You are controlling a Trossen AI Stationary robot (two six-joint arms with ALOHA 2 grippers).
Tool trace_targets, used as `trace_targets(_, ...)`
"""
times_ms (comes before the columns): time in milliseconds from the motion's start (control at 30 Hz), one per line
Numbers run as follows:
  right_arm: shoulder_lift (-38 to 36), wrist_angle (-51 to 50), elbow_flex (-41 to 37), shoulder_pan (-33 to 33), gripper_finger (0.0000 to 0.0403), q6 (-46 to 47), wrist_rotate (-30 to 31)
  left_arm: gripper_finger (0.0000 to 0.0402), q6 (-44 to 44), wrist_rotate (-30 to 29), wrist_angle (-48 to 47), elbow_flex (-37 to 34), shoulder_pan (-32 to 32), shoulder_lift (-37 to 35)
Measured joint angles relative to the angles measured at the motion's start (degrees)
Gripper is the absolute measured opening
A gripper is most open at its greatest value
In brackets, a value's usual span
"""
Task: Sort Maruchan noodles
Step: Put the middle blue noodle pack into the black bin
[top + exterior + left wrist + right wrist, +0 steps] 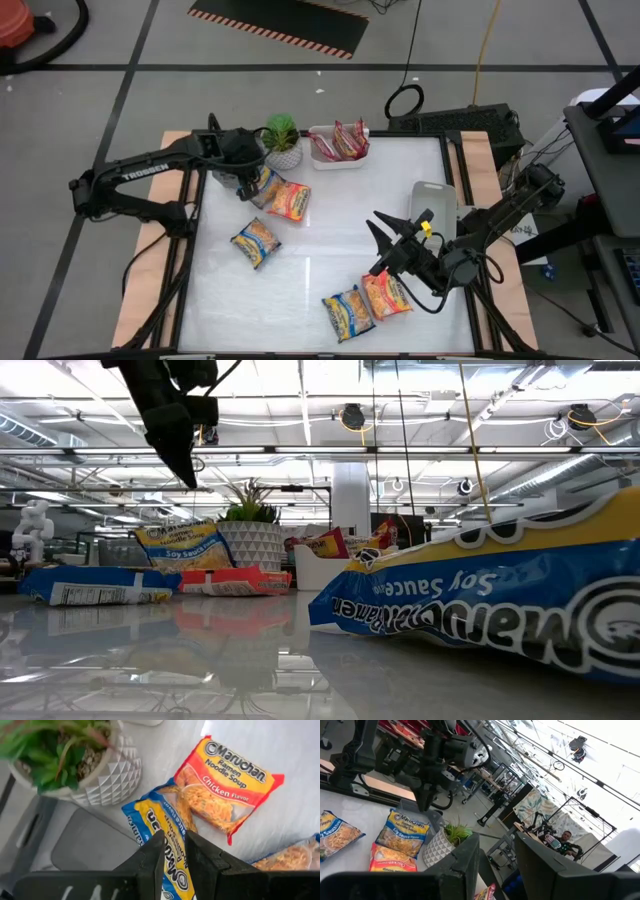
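My left gripper (247,188) (174,842) is at the far left beside the potted plant (283,138), slightly open above a blue-trimmed Maruchan packet (266,186) (402,831). That packet's low end lies against a red-trimmed chicken packet (291,201) (227,787), which lies flat. Another blue packet (255,242) lies flat left of centre. A blue packet (346,313) and an orange one (386,296) lie near the front right. My right gripper (378,245) (497,855) hovers open above the right half, pointing level, with nothing between its fingers. My left gripper has nothing between its two fingers, coming from above and slanting down. The fingers are clear of the packet. The packet (185,545) stands tilted up below the gripper, its lower end down by the red packet.
A white tray (322,160) holding red packets stands at the far edge right of the plant. A grey tray (432,198) lies at the right edge, and another grey tray (87,847) sits under my left gripper. The table's middle is bare.
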Motion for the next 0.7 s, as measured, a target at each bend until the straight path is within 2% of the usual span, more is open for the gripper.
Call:
trace_targets(133, 0.0, 0.0, 0.0, 0.0, 0.0116, 0.5, 0.0, 0.0086, -5.8, 0.6, 0.9, -1.5, 1.4, 0.0)
trace_targets(200, 0.0, 0.0, 0.0, 0.0, 0.0116, 0.7, 0.0, 0.0105, -7.8, 2.5, 0.8, -2.4, 1.9, 0.0)
trace_targets(300, 0.0, 0.0, 0.0, 0.0, 0.0116, 0.7, 0.0, 0.0159, -9.7, 3.0, 1.5, -4.1, 2.2, 0.0)
trace_targets(467, 0.0, 0.9, 0.0, 0.1, 0.0116, 0.7, 0.0, 0.0275, -12.2, -3.0, 5.9, -7.8, 2.2, 0.0)
trace_targets(533, 0.0, 1.3, 0.0, 0.2, 0.0116, 0.7, 0.0, 0.0309, -12.2, -3.5, 8.1, -9.3, 2.2, 0.0)
trace_targets(600, 0.0, 1.3, 0.0, 0.2, 0.0116, 0.7, 0.0, 0.0329, -11.6, -2.9, 11.3, -10.8, 2.2, 0.0)
trace_targets(700, 0.0, 1.3, 0.0, 0.2, 0.0116, 0.5, -0.1, 0.0335, -11.6, -1.5, 14.1, -12.4, 2.2, 0.5)
